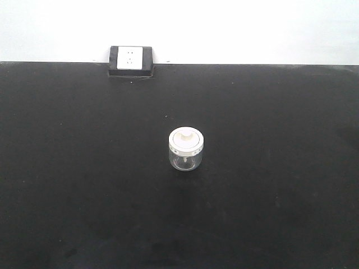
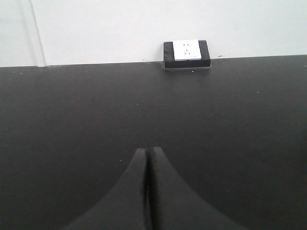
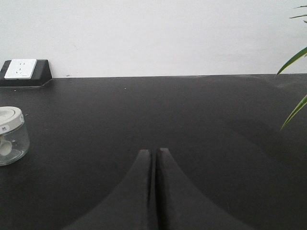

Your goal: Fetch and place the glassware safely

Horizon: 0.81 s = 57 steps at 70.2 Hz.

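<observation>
The glassware is a small squat clear glass jar (image 1: 185, 149) with a round cream-white knobbed lid. It stands upright near the middle of the black table (image 1: 84, 168). It also shows at the left edge of the right wrist view (image 3: 10, 136). My right gripper (image 3: 154, 151) is shut and empty, low over the table, well to the right of the jar. My left gripper (image 2: 147, 150) is shut and empty over bare table; the jar is out of its view. Neither gripper shows in the front view.
A white wall socket in a black frame (image 1: 130, 60) sits at the table's far edge, seen also in the left wrist view (image 2: 186, 53) and the right wrist view (image 3: 21, 71). Green plant leaves (image 3: 293, 62) reach in at the far right.
</observation>
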Motion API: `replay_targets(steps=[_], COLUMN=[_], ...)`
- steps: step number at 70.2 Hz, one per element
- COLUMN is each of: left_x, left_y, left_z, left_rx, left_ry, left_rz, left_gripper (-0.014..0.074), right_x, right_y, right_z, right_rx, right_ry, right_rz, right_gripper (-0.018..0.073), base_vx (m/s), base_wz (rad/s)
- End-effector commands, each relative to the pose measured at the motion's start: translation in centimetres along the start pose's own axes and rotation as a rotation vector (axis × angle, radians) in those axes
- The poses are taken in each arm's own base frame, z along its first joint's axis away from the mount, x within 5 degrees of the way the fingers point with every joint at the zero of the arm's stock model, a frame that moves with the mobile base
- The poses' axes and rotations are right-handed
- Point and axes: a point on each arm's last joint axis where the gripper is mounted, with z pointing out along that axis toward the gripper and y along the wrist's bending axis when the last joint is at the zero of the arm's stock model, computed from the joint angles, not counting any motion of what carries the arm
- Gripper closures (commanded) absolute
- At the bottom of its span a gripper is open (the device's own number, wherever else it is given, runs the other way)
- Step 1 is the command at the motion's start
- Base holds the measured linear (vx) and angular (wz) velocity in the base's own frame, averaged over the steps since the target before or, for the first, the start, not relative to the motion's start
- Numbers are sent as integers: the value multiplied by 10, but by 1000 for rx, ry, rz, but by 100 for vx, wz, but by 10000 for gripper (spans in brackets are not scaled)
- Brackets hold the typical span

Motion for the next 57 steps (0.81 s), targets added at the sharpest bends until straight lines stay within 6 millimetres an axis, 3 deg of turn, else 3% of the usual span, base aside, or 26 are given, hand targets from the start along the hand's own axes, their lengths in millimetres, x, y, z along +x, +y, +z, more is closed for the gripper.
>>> replay_targets(steps=[1, 57], left_x=[2, 2], left_y=[0, 0], left_z=[1, 1], left_rx=[7, 7], left_ry=[-56, -56], left_rz=[-19, -19], left_gripper=[603, 603], right_x=[-2, -2], right_y=[0, 0], right_z=[0, 0], right_rx=[5, 5], right_ry=[-74, -74], right_rz=[-15, -15], right_gripper=[563, 563], base_vx=[0, 0], base_wz=[0, 0])
